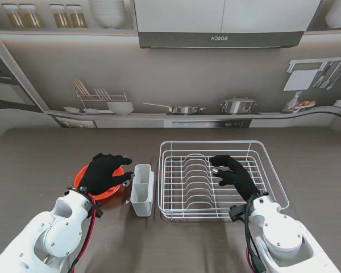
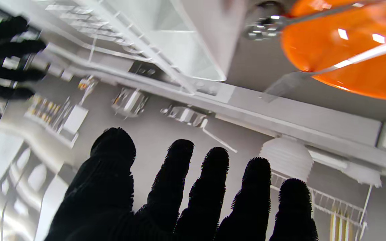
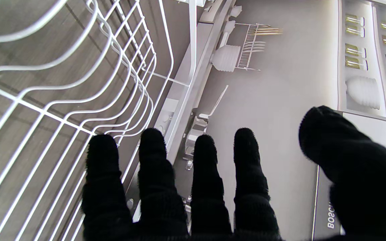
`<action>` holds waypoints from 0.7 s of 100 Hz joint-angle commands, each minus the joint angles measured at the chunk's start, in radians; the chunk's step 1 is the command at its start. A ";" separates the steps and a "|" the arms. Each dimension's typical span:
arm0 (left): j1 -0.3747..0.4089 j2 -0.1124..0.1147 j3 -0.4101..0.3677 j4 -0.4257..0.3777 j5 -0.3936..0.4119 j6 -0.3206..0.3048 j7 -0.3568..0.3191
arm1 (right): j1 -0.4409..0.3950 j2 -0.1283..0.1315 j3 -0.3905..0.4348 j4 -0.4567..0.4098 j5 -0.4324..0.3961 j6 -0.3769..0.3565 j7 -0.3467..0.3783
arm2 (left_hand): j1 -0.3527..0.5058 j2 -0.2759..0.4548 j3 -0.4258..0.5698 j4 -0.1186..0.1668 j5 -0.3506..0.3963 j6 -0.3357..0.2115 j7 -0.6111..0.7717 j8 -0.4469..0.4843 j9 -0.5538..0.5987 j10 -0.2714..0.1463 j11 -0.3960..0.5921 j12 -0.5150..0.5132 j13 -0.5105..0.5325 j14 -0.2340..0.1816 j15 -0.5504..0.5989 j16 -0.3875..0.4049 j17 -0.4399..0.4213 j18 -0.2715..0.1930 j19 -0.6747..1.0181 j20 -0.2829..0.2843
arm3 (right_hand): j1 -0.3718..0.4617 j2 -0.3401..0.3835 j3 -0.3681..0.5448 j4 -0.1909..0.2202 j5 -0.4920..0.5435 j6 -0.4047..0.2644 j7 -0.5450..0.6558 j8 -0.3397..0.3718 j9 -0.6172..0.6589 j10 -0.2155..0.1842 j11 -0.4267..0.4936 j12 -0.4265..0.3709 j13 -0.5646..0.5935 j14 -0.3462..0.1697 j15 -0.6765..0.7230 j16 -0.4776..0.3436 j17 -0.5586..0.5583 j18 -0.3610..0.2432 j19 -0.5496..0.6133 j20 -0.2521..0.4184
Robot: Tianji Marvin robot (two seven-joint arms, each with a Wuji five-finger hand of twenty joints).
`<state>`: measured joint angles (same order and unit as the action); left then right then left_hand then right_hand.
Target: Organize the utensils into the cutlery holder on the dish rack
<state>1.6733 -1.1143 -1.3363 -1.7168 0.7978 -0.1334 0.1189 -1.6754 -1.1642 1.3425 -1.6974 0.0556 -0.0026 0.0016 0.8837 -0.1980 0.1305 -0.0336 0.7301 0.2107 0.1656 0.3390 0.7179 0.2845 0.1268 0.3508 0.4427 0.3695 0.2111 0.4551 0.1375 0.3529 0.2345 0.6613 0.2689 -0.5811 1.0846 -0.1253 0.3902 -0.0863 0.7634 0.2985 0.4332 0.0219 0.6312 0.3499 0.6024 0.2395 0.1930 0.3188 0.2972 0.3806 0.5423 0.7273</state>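
Note:
An orange plate point(image 1: 111, 190) lies left of the white cutlery holder point(image 1: 142, 187), which stands just left of the white wire dish rack point(image 1: 275, 179). My left hand point(image 1: 105, 173) hovers over the plate with its fingers spread, holding nothing. In the left wrist view the plate point(image 2: 357, 50) carries metal utensils: a shiny spoon bowl point(image 2: 263, 26) and a flat tip point(image 2: 286, 83) stick out over its rim toward the holder point(image 2: 186, 43). My right hand point(image 1: 234, 173) is open above the rack's plate slots, and its fingers point(image 3: 213, 187) are empty.
The rack point(image 3: 79, 83) holds no dishes that I can see. A printed kitchen backdrop stands along the far edge of the table. Bare brown table top point(image 1: 40, 165) lies to the left of the plate and nearer to me.

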 commanded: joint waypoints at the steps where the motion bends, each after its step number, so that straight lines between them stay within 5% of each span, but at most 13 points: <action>1: -0.009 0.017 -0.008 0.007 0.002 0.003 -0.022 | 0.000 -0.004 -0.002 0.003 0.003 -0.003 0.014 | -0.021 -0.049 0.041 0.026 0.017 -0.005 0.010 0.008 0.018 0.013 0.018 0.037 0.001 -0.017 0.022 0.024 0.004 -0.021 0.010 0.024 | -0.011 -0.007 -0.015 0.014 -0.012 -0.022 -0.001 -0.020 -0.015 -0.026 0.001 -0.001 0.000 -0.027 -0.005 -0.007 -0.004 -0.017 -0.015 0.028; 23: -0.068 0.033 0.010 0.066 0.067 -0.032 -0.047 | 0.008 -0.006 -0.002 0.010 0.007 -0.001 0.011 | -0.102 -0.147 0.237 -0.002 0.060 -0.015 0.035 0.037 -0.002 0.012 0.016 0.089 -0.033 -0.039 0.025 0.031 -0.009 -0.038 0.003 0.031 | -0.012 -0.006 -0.015 0.014 -0.012 -0.017 0.001 -0.019 -0.013 -0.023 0.001 -0.001 0.001 -0.029 -0.004 -0.007 -0.004 -0.016 -0.015 0.028; 70: -0.256 0.046 0.156 0.230 0.095 -0.119 -0.071 | 0.015 -0.010 -0.001 0.020 0.021 0.003 0.003 | -0.142 -0.247 0.377 -0.024 0.151 0.028 0.086 0.063 -0.039 0.015 0.028 0.127 -0.072 -0.062 0.024 0.035 -0.015 -0.050 -0.004 0.024 | -0.014 0.002 -0.014 0.015 -0.012 -0.006 0.002 -0.019 -0.009 -0.017 0.002 -0.002 0.005 -0.025 -0.003 -0.007 -0.003 -0.014 -0.015 0.028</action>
<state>1.4300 -1.0681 -1.1876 -1.4985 0.8926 -0.2469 0.0702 -1.6588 -1.1686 1.3427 -1.6789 0.0741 -0.0018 -0.0047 0.7630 -0.4119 0.4812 -0.0348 0.8476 0.2197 0.2358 0.3915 0.7057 0.2911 0.1515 0.4609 0.4045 0.3196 0.2363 0.4820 0.1363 0.3272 0.2345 0.6766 0.2689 -0.5811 1.0846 -0.1253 0.3902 -0.0856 0.7634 0.2985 0.4332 0.0219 0.6312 0.3499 0.6024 0.2395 0.1930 0.3188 0.2972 0.3806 0.5414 0.7277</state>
